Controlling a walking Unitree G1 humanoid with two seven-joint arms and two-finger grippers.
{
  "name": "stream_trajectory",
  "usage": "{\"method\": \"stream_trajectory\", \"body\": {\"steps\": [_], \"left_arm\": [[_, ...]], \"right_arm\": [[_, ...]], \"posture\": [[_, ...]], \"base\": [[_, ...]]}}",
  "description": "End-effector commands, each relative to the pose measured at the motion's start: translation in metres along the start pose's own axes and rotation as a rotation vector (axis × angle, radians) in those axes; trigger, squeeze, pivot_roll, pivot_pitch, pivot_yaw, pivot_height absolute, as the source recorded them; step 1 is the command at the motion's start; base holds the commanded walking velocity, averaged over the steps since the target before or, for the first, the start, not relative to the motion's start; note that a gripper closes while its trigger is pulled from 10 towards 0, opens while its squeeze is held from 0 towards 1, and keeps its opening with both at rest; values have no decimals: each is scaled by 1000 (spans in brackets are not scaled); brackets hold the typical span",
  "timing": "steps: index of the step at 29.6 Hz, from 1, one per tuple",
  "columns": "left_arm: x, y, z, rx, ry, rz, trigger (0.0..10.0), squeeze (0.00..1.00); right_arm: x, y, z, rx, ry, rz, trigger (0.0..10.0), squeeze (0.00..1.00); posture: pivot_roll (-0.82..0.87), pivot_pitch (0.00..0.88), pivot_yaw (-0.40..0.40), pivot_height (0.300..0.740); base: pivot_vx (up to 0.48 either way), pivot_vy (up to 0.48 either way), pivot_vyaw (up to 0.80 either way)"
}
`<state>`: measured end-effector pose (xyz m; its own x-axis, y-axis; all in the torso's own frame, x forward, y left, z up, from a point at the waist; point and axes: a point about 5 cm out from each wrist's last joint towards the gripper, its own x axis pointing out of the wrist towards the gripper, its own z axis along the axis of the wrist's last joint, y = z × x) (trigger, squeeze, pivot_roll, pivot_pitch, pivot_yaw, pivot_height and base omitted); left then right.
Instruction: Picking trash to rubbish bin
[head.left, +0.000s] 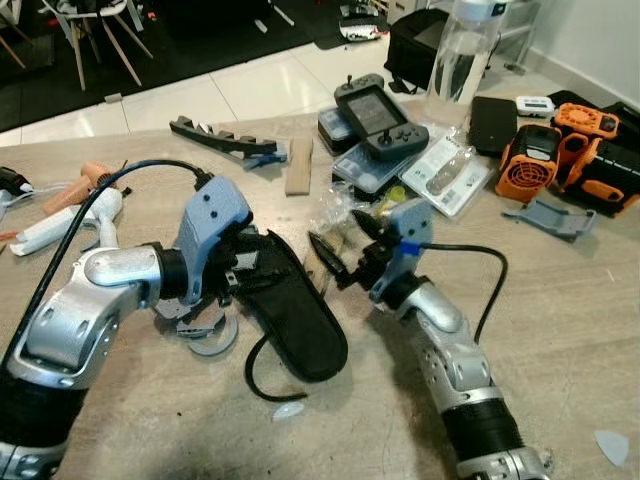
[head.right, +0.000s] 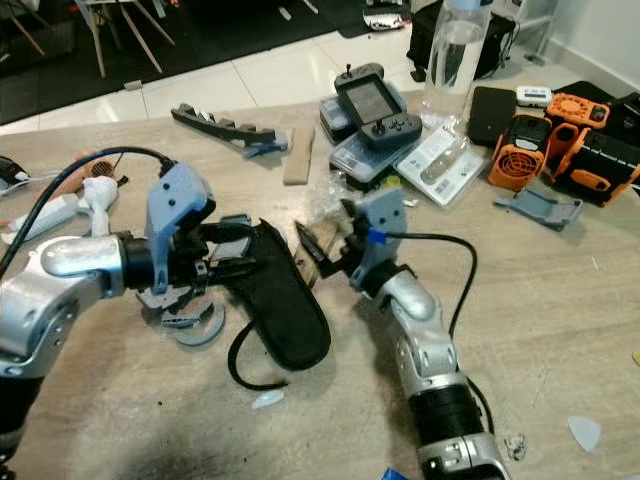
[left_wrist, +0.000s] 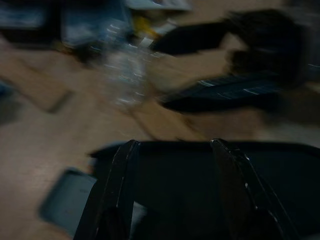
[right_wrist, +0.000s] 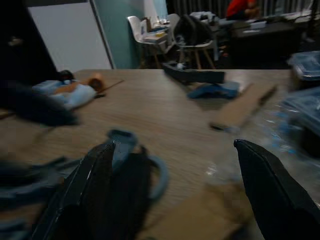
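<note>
A crumpled clear plastic wrapper (head.left: 333, 212) lies mid-table beside a brown cardboard scrap (head.left: 316, 277). My right gripper (head.left: 346, 240) is open just in front of the wrapper, its fingers (right_wrist: 95, 190) spread wide with nothing between them. A long black pouch (head.left: 298, 312) with a black cable lies on the table. My left gripper (head.right: 228, 250) is open at the pouch's far end, and its fingers (left_wrist: 116, 190) hover over the black surface; whether they touch it is unclear. The left wrist view is blurred.
The far side of the wooden table (head.left: 560, 330) is crowded: a water bottle (head.left: 462, 55), a handheld controller (head.left: 380, 120), orange tools (head.left: 560, 150), a wood block (head.left: 299, 163) and a black toothed strip (head.left: 225, 138). A grey ring (head.left: 212, 342) lies under my left wrist. Chairs stand beyond.
</note>
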<state>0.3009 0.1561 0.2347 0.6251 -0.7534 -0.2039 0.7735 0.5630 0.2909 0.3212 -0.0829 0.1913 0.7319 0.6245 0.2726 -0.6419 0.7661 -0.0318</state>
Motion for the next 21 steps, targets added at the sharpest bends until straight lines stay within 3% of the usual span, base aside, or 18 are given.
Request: {"method": "stream_trajectory", "body": {"steps": [1, 5, 9, 11, 14, 21], "left_arm": [[-6, 7, -9, -8, -9, 114, 10000, 0], [-11, 11, -13, -72, -46, 207, 10000, 0], [-20, 23, -31, -197, -96, 546, 10000, 0], [-22, 24, -43, -204, -64, 652, 10000, 0], [-19, 20, -53, -260, -67, 706, 10000, 0], [-14, 12, -56, -290, -70, 728, 10000, 0]], "right_arm": [[-2, 15, -5, 30, 35, 34, 10000, 0], [-6, 22, -6, 17, 39, 44, 10000, 0], [-18, 5, 8, -162, -62, -159, 10000, 0], [-21, -1, 13, -212, -70, -212, 10000, 0], [-22, -3, 16, -227, -63, -251, 10000, 0], [-24, 4, 9, -197, -2, -231, 10000, 0]], "posture": [[8, 200, 85, 740], [10, 197, 82, 740], [2, 192, 70, 740], [-2, 192, 66, 740], [-5, 190, 62, 740], [-12, 183, 60, 740]], "base": [[0, 0, 0], [0, 0, 0], [0, 0, 0], [0, 0, 0], [0, 0, 0], [0, 0, 0]]}}
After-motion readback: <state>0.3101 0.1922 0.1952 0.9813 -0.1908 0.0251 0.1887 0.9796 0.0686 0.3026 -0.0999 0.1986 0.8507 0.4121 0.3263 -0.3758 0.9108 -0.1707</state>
